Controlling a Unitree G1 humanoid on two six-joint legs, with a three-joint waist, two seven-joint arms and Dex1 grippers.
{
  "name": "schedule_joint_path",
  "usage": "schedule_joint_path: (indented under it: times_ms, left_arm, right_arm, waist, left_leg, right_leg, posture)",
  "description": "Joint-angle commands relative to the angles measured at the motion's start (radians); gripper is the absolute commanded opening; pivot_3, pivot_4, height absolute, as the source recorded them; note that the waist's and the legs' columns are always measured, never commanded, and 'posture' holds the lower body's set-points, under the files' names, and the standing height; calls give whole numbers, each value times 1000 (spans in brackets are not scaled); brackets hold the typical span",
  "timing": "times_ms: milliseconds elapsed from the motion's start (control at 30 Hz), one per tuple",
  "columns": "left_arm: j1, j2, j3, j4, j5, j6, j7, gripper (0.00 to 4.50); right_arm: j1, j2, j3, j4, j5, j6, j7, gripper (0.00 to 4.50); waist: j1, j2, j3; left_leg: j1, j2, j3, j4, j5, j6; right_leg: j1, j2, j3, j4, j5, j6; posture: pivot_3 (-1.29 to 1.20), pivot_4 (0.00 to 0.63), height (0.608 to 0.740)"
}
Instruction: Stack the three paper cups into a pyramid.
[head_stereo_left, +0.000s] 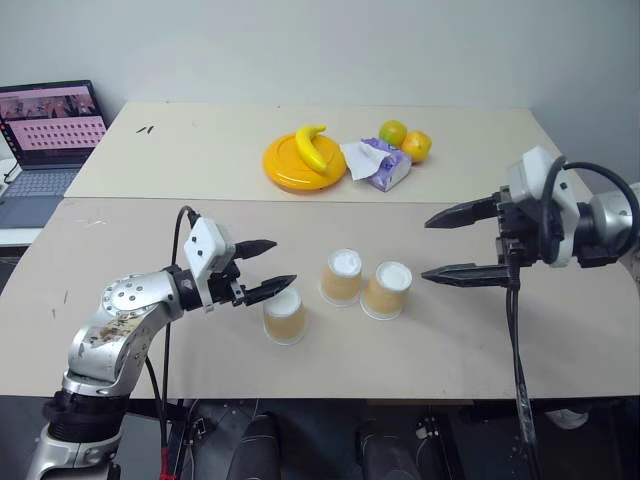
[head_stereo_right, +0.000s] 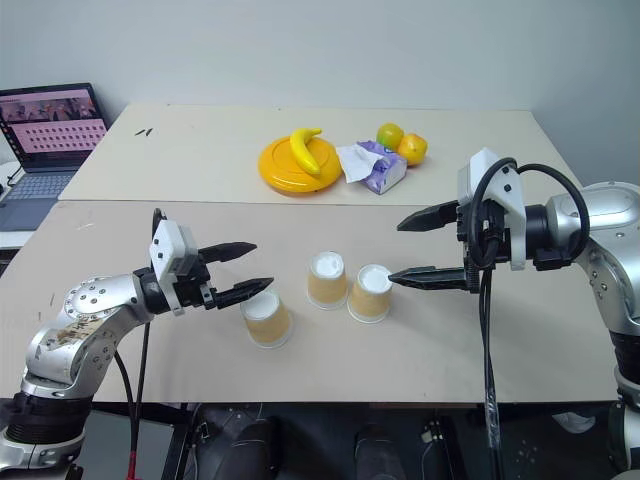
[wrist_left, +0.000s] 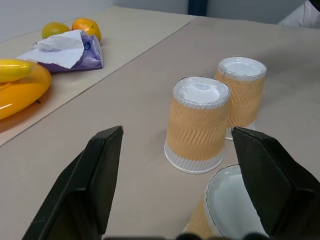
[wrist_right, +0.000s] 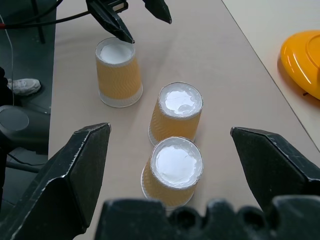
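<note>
A beige tabletop (head_stereo_left: 480, 340) is being shown, butted against a second beige table (head_stereo_left: 200, 150) behind it, with a pale wall at the back. On the far table a yellow plate (head_stereo_left: 290, 168) with a banana (head_stereo_left: 313, 146) is being seen, beside a purple tissue pack (head_stereo_left: 385, 168) and two round fruits (head_stereo_left: 405, 140). An open laptop (head_stereo_left: 45, 140) is being displayed at the far left.

The three paper cups are all being kept upside down on the near table: the middle cup (head_stereo_left: 342, 276) and the right cup (head_stereo_left: 387, 290) are being seen touching or almost touching, while the left cup (head_stereo_left: 284, 315) is standing apart, nearer the front edge.

The left gripper (head_stereo_left: 266, 267) is being held with its fingers spread wide and nothing between them, one fingertip just above the left cup's base. The right gripper (head_stereo_left: 445, 246) is likewise being held wide open and empty, just beside the right cup.
</note>
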Motion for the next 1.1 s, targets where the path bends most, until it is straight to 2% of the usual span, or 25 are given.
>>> schedule_joint_path:
  times_ms: [33,200,333,600,933,1033,1100]
  left_arm:
    - [-36,1,29,-44,-66,37,-1,4459]
    - [-24,20,5,-95,-105,80,-22,4459]
    - [38,59,-42,-122,-53,42,-68,4459]
    - [50,71,-77,-97,8,-18,-89,4459]
    - [62,35,-130,-67,74,-75,-81,4459]
    - [64,32,-136,-58,85,-80,-83,3675]
    - [69,32,-141,-56,88,-78,-84,2944]
  right_arm:
    - [-5,-5,-33,-19,7,-19,-6,4500]
    - [-3,-7,-33,-19,7,-20,-8,4500]
    - [-3,-9,-34,-18,6,-20,-10,4500]
    - [-3,-10,-36,-22,7,-14,-17,4500]
    - [-5,-21,-43,-27,11,-5,-17,4500]
    - [-4,-25,-45,-27,12,-4,-16,4500]
    - [-5,-28,-46,-28,12,-2,-16,4500]
  waist:
    - [2,0,0]
    - [1,0,0]
    - [-5,0,0]
    - [0,0,0]
    - [0,0,0]
    - [-1,0,0]
    - [-1,0,0]
  left_leg:
    - [0,0,0,0,0,0]
    - [0,0,0,0,0,0]
    - [0,0,0,-1,0,0]
    - [0,0,0,0,0,0]
    - [0,0,0,0,0,0]
    - [0,0,0,0,0,0]
    - [0,0,0,0,0,0]
  right_leg:
    - [0,0,0,0,0,0]
    - [0,0,0,0,0,0]
    - [0,0,0,0,0,0]
    - [0,0,0,0,0,0]
    - [0,0,0,-1,0,0]
    - [0,0,0,-1,0,0]
    - [0,0,0,-1,0,0]
  posture:
    - [0,150,732]
    - [0,150,732]
    - [0,150,732]
    - [0,150,732]
    - [0,150,732]
    - [0,150,732]
    - [0,150,732]
